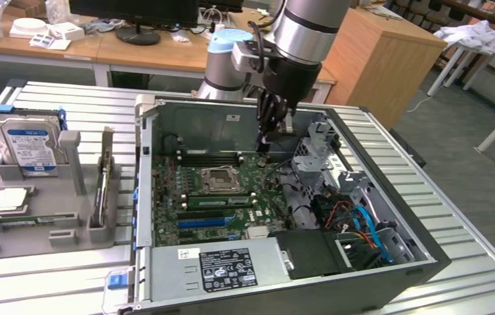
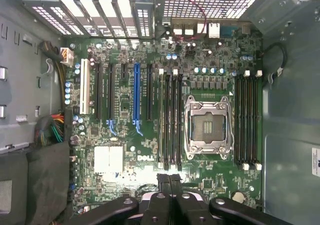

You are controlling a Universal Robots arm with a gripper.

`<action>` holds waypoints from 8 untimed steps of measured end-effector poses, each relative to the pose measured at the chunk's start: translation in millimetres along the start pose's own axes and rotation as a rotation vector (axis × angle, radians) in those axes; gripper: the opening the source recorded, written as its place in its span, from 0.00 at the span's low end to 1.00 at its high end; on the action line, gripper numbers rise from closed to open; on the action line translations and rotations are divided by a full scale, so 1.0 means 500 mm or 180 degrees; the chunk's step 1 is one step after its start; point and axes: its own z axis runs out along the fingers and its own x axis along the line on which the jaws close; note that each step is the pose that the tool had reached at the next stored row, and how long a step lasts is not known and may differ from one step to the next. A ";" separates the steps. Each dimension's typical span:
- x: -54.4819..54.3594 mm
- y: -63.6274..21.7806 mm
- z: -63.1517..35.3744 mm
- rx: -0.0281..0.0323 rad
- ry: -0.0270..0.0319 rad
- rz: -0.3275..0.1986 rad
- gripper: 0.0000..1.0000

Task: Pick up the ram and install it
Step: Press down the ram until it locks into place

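While over seemingly eight slots point(image 2: 166, 120), one closed claw point(image 2: 170, 181)

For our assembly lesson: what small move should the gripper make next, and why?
Probably a slight sideways move, to the left in the exterior view: the shut gripper hangs above the memory slots beside the empty CPU socket, apparently not yet touching them. It grips no ram.

Green motherboard point(image 2: 210, 172), blue slot point(image 2: 136, 92), silver socket point(image 2: 207, 127).

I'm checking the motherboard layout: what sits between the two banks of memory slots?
The processor socket, in its metal frame, lies between one bank of memory slots and the other bank, as the wrist view shows.
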 end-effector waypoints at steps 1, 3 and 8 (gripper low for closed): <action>0.000 0.002 0.000 0.0000 0.0000 0.0000 0.11; 0.000 0.007 0.000 0.0000 0.0000 0.0000 0.11; 0.000 0.024 0.001 0.0000 0.0000 0.0000 0.11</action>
